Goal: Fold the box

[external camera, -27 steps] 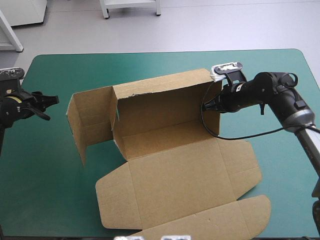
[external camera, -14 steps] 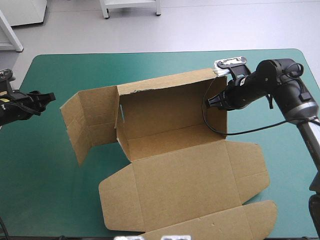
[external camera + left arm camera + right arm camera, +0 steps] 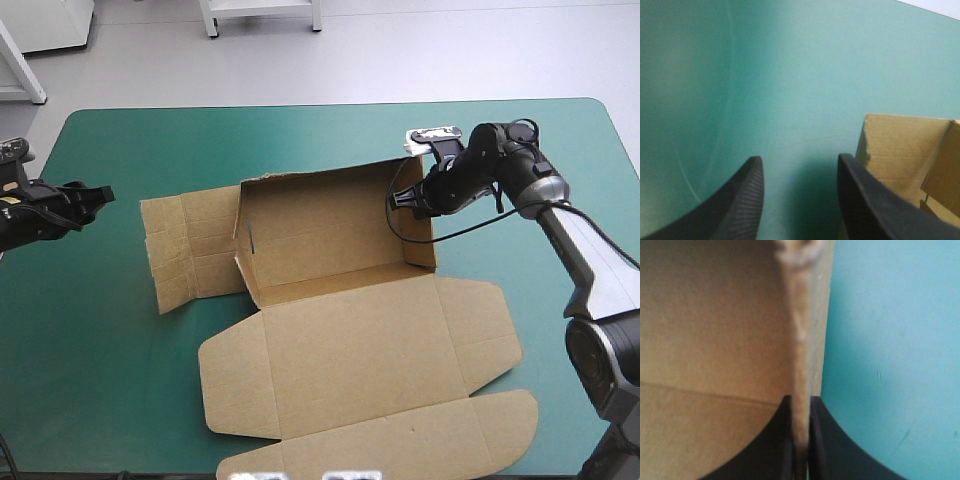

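Observation:
The brown box [image 3: 340, 300] lies mid-table with its back wall and right side wall raised. Its left flap [image 3: 190, 250] sticks out raised off the cover and the lid [image 3: 370, 400] lies flat toward the front edge. My right gripper [image 3: 408, 203] is shut on the box, pinching the top of the right side wall [image 3: 800, 365]; that board edge runs up between its fingers. My left gripper [image 3: 95, 195] is open near the table's left edge, apart from the box, with nothing between its fingers [image 3: 735, 205]. A corner of the box [image 3: 900, 150] shows ahead of it.
Teal-green cover [image 3: 110, 380] lies bare at the left and front left. The far edge of the table [image 3: 330, 103] runs just beyond the box. The lid's rounded tabs reach close to the table's front edge.
The left flap, standing earlier, is still raised off the cover. My right gripper shifted left with the side wall. The left gripper stayed put.

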`<state>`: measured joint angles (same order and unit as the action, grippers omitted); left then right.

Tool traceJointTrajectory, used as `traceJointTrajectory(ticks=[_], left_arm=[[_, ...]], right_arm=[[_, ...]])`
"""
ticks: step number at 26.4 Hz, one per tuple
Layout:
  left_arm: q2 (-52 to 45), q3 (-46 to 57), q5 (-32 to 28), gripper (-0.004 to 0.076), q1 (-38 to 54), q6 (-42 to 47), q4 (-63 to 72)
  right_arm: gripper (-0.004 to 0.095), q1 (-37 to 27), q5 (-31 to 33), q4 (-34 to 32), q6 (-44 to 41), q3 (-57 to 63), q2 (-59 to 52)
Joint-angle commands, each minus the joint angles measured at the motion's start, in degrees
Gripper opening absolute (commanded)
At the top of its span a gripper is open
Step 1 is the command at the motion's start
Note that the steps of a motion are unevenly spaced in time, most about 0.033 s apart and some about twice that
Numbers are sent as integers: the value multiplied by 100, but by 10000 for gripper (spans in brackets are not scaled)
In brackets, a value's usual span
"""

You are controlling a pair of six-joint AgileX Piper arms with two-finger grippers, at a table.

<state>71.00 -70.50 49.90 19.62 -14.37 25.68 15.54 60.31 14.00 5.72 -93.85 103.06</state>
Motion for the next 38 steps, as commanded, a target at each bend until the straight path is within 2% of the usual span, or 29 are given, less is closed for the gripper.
traceJointTrajectory(ticks=[1,7,10,12,13,16,24,30,38], left_arm=[[-135,-195,-225,339,3,-24,242],[-135,-195,-203,339,3,-24,242],[-135,-195,-203,339,3,-24,242],[-135,-195,-203,339,3,-24,242],[-135,-195,-203,339,3,-24,242],[-135,-195,-203,339,3,-24,242],[-135,-195,-203,339,3,-33,223],[-135,-195,-203,339,3,-33,205],[-135,-195,-148,339,3,-33,196]], right_arm=[[0,-29,-715,146,66,-112,122],[18,-29,-1277,172,348,-112,284],[170,-29,-1288,172,394,-116,161],[386,-29,-1209,148,394,-184,52],[457,-29,-1140,148,394,-234,35],[578,-29,-782,148,383,-509,11],[581,-29,873,-135,67,-1549,11],[581,-29,1106,-173,2,-1604,119],[582,-10,1106,-173,-131,-1592,523]])
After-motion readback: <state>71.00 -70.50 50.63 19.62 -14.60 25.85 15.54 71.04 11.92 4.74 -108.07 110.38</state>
